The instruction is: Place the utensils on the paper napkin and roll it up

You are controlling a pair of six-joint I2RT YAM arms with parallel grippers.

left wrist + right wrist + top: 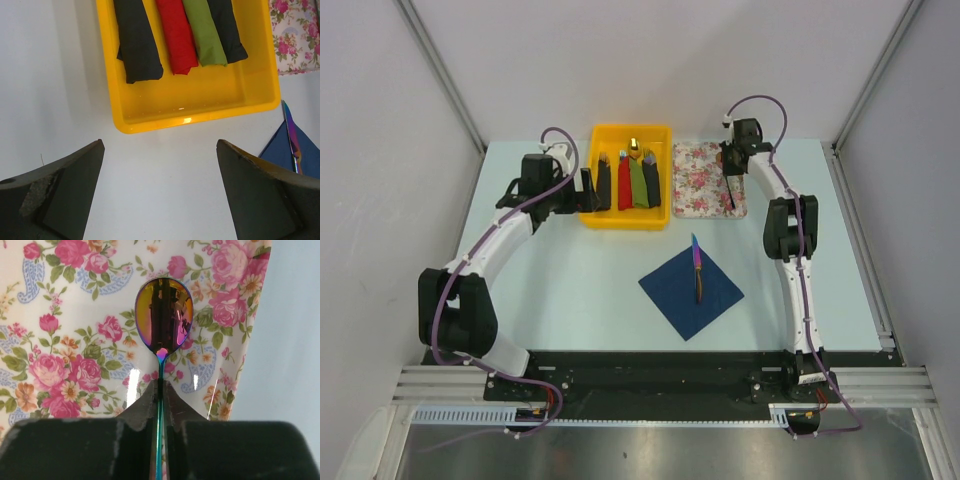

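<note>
A dark navy paper napkin (pixel 691 291) lies as a diamond on the table's middle. One iridescent utensil (pixel 697 262) rests on it, its tip past the napkin's far corner; the left wrist view catches it (pixel 291 135) at the right edge. The other utensil, a spoon (pixel 164 315) with a red-gold bowl, lies on the floral mat (pixel 75 315). My right gripper (pixel 160 385) is shut on the spoon's thin handle just behind the bowl. My left gripper (pixel 160 145) hangs open over bare table beside the yellow tray, holding nothing.
A yellow tray (pixel 625 222) at the back centre holds black, red, green and dark rolled bundles (pixel 176 35). The floral mat (pixel 705 180) lies right of it. White walls close in the table on three sides.
</note>
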